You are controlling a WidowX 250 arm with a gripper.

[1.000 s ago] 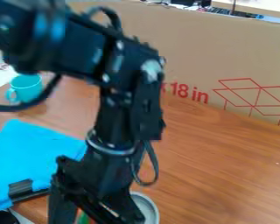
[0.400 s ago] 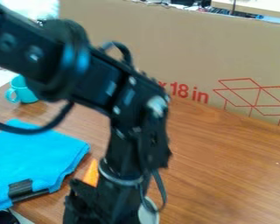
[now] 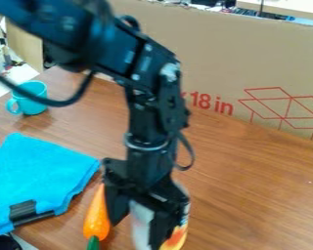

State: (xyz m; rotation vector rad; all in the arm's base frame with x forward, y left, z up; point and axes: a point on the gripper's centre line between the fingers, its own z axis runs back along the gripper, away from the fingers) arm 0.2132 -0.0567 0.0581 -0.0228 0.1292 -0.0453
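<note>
The black gripper point(image 3: 138, 217) hangs at the bottom centre, its fingers spread apart and pointing down. Behind and between them shows a can-like thing point(image 3: 141, 227) with a whitish side and a red, orange and yellow part at its right; the right finger covers its middle. It is unclear whether the fingers touch it. Just left of the left finger lies an orange toy carrot point(image 3: 96, 222), its green end toward the bottom edge.
A folded blue cloth point(image 3: 38, 178) lies at the left, with a black handle-like piece point(image 3: 23, 211) at its front edge. Farther back stands a teal mug point(image 3: 32, 99). A large cardboard panel point(image 3: 251, 58) borders the wooden table point(image 3: 251, 180) behind.
The gripper first went down toward the bottom edge, then rose and shifted slightly right. Its fingers and more of the carrot have come into view. The cloth and mug stayed put.
</note>
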